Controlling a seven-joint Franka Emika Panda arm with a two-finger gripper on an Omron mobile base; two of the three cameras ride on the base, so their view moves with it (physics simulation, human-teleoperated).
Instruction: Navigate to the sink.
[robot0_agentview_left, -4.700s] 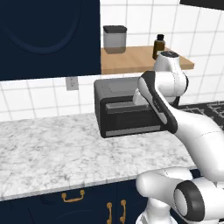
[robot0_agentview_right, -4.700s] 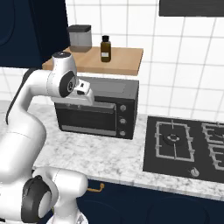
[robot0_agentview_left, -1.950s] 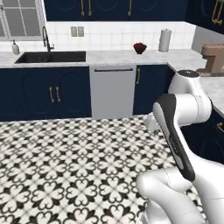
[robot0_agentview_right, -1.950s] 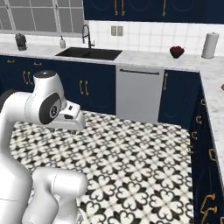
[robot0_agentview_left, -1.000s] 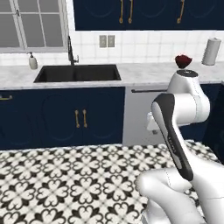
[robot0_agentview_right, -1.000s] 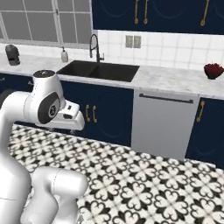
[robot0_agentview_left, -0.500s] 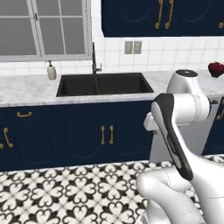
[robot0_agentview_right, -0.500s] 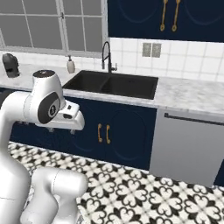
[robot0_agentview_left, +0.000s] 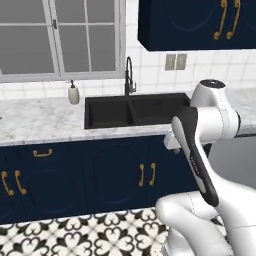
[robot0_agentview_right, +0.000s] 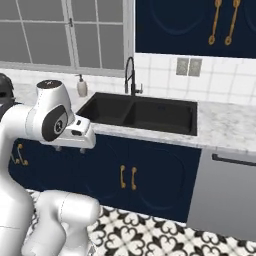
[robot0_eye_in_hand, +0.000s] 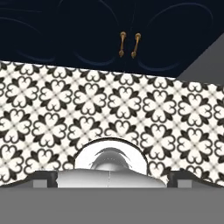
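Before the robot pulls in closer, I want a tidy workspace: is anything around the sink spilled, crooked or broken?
Nothing stands out. The sink sits flush in the counter, its basins look dry and bare, the faucet and soap bottle stand upright, and the cabinet doors below are shut. The tiled floor looks clean.

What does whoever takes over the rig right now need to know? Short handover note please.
Gripper: tucked low, pointing at the patterned floor; tips barely show in the hand view, so open or shut cannot be told. Nothing visibly held.
Sink: black double basin set in the marble counter, directly ahead, faucet behind it, soap dispenser to its left.
Done: base faces the sink cabinet doors.
Left: at most a short final approach, then stop.
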